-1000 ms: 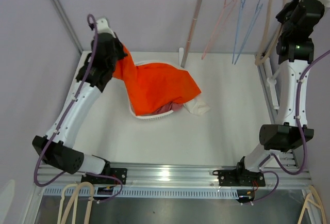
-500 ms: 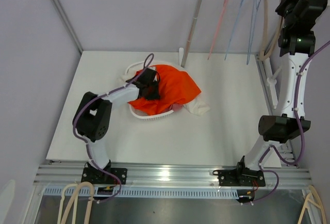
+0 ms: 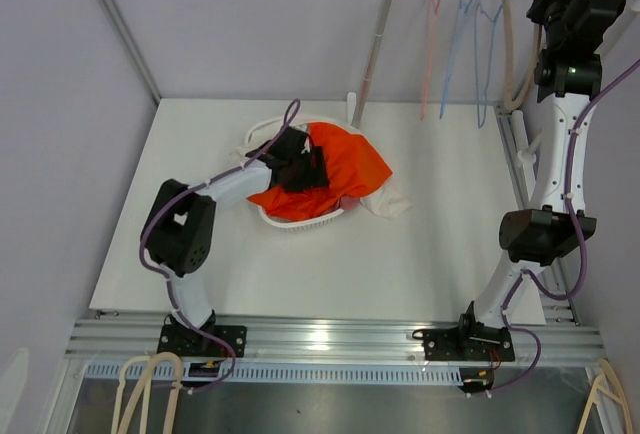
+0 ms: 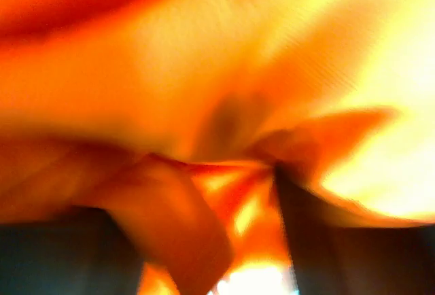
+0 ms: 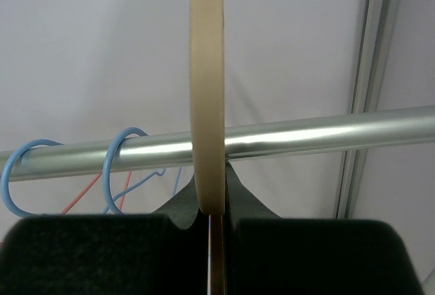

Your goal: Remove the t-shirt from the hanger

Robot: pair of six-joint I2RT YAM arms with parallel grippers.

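the flat white table fills most of the overhead view. the shiny metal clothes rail runs across its far right corner on an upright post.

my left arm bends low over the middle of the table. my right arm stands tall at the right edge and reaches up to the rail.

the bright orange t-shirt lies crumpled on the round white plastic basket, spilling over its far right side, with a bit of white cloth beside it.

the left gripper is down on the shirt. its own camera gives me smeared orange folds, and its fingers are apart.

the right gripper has its black pads pressed on the cream plastic hanger, which is hooked over the rail. the blue wire hangers hang just left of it.
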